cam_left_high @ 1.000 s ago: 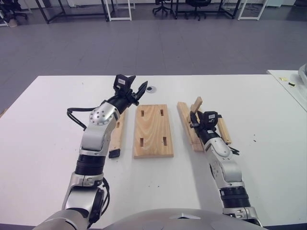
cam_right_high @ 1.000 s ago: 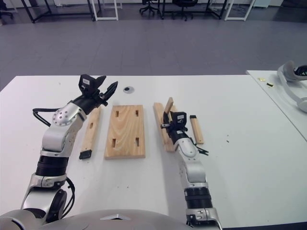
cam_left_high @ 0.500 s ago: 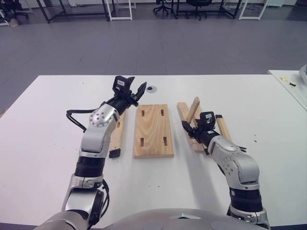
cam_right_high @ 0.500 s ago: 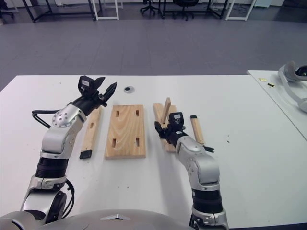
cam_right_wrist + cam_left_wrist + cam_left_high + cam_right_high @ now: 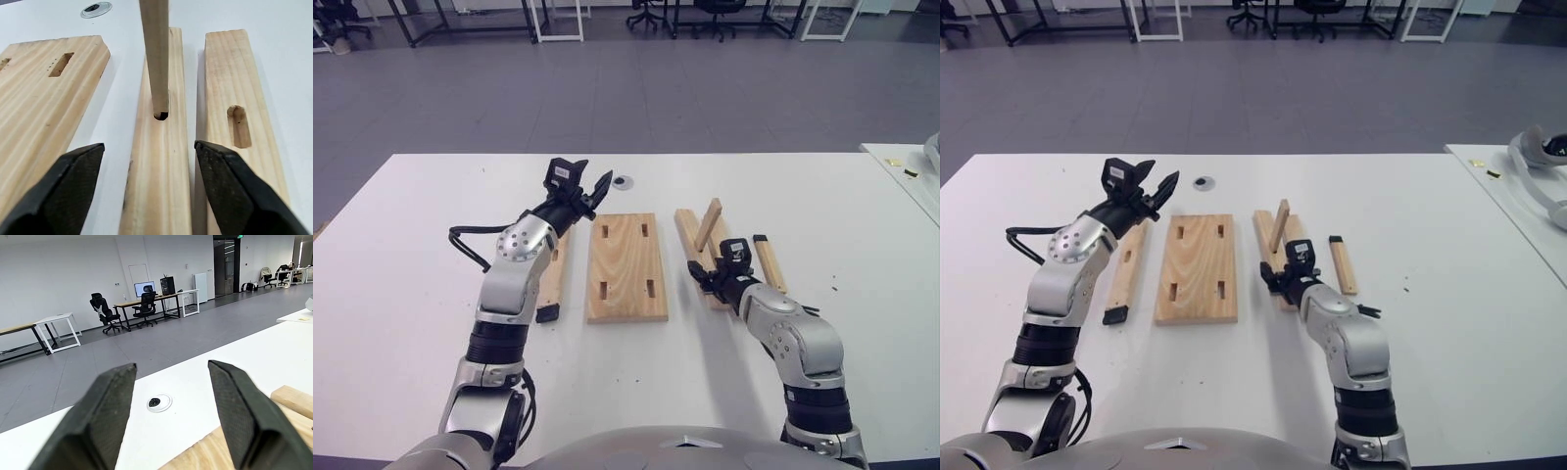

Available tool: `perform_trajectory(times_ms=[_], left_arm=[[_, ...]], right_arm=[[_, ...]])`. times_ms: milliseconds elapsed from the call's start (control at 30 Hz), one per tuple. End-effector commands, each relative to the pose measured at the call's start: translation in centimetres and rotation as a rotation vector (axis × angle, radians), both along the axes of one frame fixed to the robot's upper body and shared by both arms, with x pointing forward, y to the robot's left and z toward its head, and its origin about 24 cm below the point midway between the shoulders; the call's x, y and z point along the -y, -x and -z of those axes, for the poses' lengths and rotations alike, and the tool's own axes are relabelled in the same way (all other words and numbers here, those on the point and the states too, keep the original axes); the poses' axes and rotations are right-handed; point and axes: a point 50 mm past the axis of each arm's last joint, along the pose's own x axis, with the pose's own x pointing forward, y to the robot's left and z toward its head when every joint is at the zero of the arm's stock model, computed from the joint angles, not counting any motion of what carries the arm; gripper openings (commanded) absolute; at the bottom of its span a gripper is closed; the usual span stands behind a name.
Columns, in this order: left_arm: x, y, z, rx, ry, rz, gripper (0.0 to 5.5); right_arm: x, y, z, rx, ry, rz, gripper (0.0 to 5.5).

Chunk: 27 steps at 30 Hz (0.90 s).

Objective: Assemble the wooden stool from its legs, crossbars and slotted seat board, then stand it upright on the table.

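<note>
- My left claw (image 5: pixel 590 189) hangs above the table (image 5: pixel 401 255), over the far end of the left-hand leg (image 5: pixel 553 274). Its fingers (image 5: pixel 102 426) are half open with nothing between them.
- My right claw (image 5: pixel 707 277) sits low at the near end of two legs (image 5: pixel 156 161) lying side by side. It is parted wide and grips nothing, and I think one leg lies between the fingers (image 5: pixel 63 191), though I can't tell if they touch it.
- A crossbar (image 5: pixel 708 223) stands tilted in a slot of the leg nearer the board.
- The slotted seat board (image 5: pixel 626 267) lies flat between the arms.
- Another crossbar (image 5: pixel 767 264) lies flat, just right of the paired legs.
- A round grommet (image 5: pixel 624 181) sits beyond the board.
</note>
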Motion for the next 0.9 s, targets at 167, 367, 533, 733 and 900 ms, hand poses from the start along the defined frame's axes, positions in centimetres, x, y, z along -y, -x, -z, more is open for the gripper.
perform_trajectory(times_ms=[167, 367, 533, 733, 900], left_arm=[[0.2, 0.2, 0.1, 0.005, -0.007, -0.002, 2.67], [0.1, 0.1, 0.2, 0.005, -0.008, -0.006, 2.67], [0.2, 0.1, 0.3, 0.001, -0.009, -0.006, 2.67], [0.0, 0.1, 0.3, -0.003, -0.005, -0.009, 2.67], [-0.1, -0.1, 0.9, -0.046, 0.047, -0.013, 2.67]], right_arm=[[0.8, 0.2, 0.5, -0.041, 0.099, -0.023, 3.46], [0.4, 0.7, 1.5, -0.078, 0.062, -0.042, 3.46], [0.7, 0.7, 2.2, -0.085, 0.071, -0.031, 2.82], [0.3, 0.3, 2.1, -0.049, 0.036, -0.028, 2.06], [1.2, -1.3, 0.2, 0.118, 0.066, 0.008, 2.06]])
